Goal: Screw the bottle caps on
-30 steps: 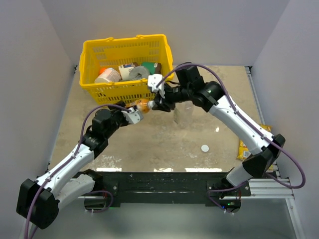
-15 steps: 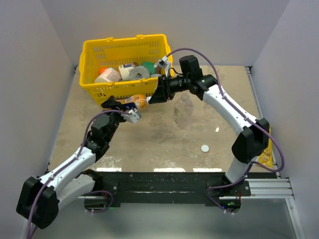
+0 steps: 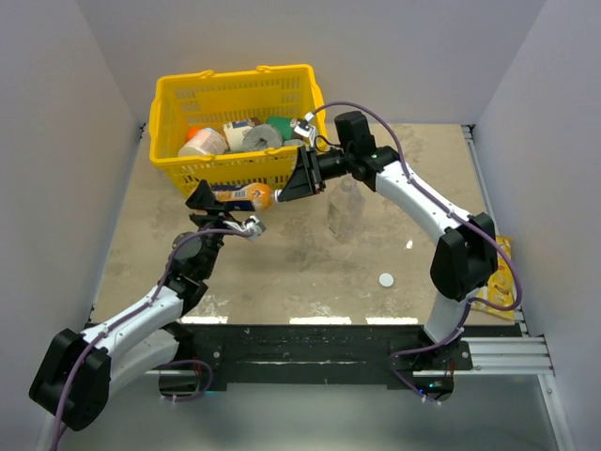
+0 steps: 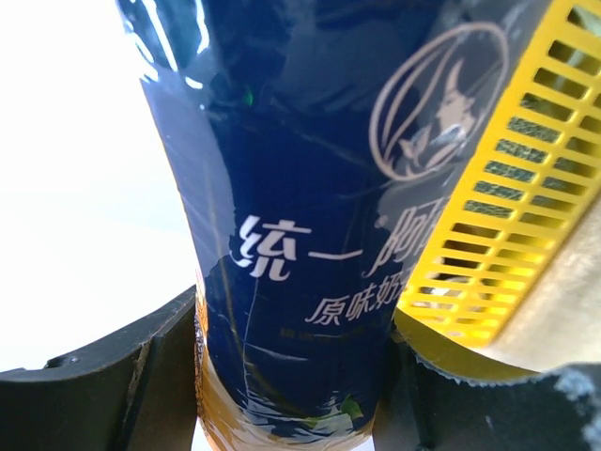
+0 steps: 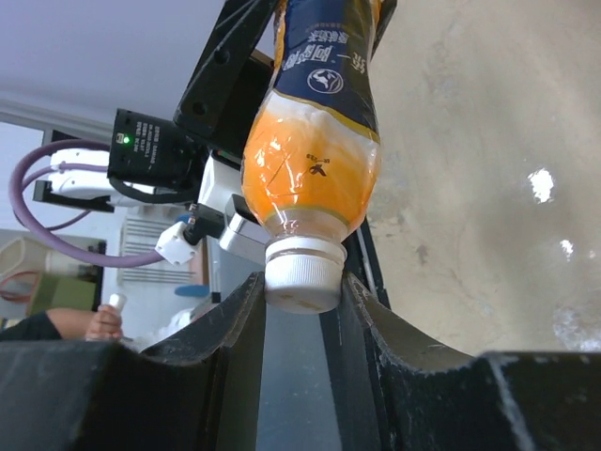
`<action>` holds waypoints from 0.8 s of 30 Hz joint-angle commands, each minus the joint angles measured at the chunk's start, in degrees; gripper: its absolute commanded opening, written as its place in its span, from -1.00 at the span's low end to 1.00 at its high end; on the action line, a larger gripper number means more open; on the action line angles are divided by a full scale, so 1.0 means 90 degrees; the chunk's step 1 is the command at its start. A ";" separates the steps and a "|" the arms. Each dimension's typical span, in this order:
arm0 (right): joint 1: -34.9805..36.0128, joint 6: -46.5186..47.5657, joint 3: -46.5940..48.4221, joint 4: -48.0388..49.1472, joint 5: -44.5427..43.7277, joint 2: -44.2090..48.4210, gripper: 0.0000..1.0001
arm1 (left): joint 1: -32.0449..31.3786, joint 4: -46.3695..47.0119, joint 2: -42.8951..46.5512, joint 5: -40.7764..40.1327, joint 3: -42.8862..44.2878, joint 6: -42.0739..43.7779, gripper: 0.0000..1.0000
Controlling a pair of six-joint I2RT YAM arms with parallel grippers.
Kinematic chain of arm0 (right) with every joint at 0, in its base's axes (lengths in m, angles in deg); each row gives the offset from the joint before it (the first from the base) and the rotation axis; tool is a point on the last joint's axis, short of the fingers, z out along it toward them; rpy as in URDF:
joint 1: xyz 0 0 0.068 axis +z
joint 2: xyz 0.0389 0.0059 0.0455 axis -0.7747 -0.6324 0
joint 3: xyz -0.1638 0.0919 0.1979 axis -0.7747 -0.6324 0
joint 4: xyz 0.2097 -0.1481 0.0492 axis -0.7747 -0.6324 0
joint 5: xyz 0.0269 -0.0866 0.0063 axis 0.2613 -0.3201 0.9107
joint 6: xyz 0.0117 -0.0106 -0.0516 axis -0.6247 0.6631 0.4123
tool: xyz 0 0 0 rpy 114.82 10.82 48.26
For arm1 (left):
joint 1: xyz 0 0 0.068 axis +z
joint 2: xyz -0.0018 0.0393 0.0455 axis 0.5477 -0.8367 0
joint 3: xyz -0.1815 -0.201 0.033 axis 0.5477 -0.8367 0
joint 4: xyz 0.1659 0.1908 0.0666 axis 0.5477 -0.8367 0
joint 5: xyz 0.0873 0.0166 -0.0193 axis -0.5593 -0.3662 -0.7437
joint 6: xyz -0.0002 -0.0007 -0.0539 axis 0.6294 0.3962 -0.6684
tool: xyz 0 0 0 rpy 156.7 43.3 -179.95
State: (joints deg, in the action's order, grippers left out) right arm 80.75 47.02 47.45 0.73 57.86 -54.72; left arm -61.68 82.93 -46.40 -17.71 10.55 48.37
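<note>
1. The left gripper [image 3: 227, 201] is clamping the orange bottle [image 3: 246, 196] around its dark-labelled body. Its jaws are closed tight on either side of the label.
2. In the left wrist view its fingers [image 4: 113, 385] are pressing against the label of the orange bottle [image 4: 291, 235], with the mesh wall of the yellow basket [image 4: 507, 188] close behind.
3. The orange bottle is hanging roughly level in the air, just in front of the front wall of the yellow basket [image 3: 235, 75]. Its neck is pointing along that wall toward the basket's right corner.
4. The right gripper [image 3: 282, 194] is pinching the white cap [image 5: 300, 272] that is sitting on the bottle's neck. Its jaws are standing only a cap's width apart.
5. In the right wrist view both fingers [image 5: 235, 329] are touching the cap's sides, and the bottle's orange shoulder [image 5: 315, 178] is rising just past it.
6. The clear bottle [image 3: 345, 209] is standing upright on the table [image 3: 282, 272], in front of the basket's right corner and apart from both grippers.
7. A second cap [image 3: 386, 279] is lying flat on the table, farther out from the basket than the clear bottle, with nothing touching it.
</note>
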 commanded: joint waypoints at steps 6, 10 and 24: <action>-0.0010 -0.0073 0.0226 0.0390 0.0183 -0.0050 -1.00 | -0.0225 0.1432 -0.0091 0.0673 -0.0347 0.0838 -1.00; -0.0059 0.0727 0.0880 -0.0263 -0.0256 0.0058 -1.00 | -0.0225 0.0593 -0.0052 0.0506 0.0014 0.0088 -0.32; -0.0332 0.5015 0.3663 -0.4326 -0.2327 0.0204 -1.00 | -0.0216 -0.3530 0.1412 0.3055 0.0708 -0.2198 0.99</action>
State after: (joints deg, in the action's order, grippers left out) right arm 79.77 79.82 71.60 -26.76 44.72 -55.27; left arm -63.36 59.08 -35.30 2.88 13.98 36.68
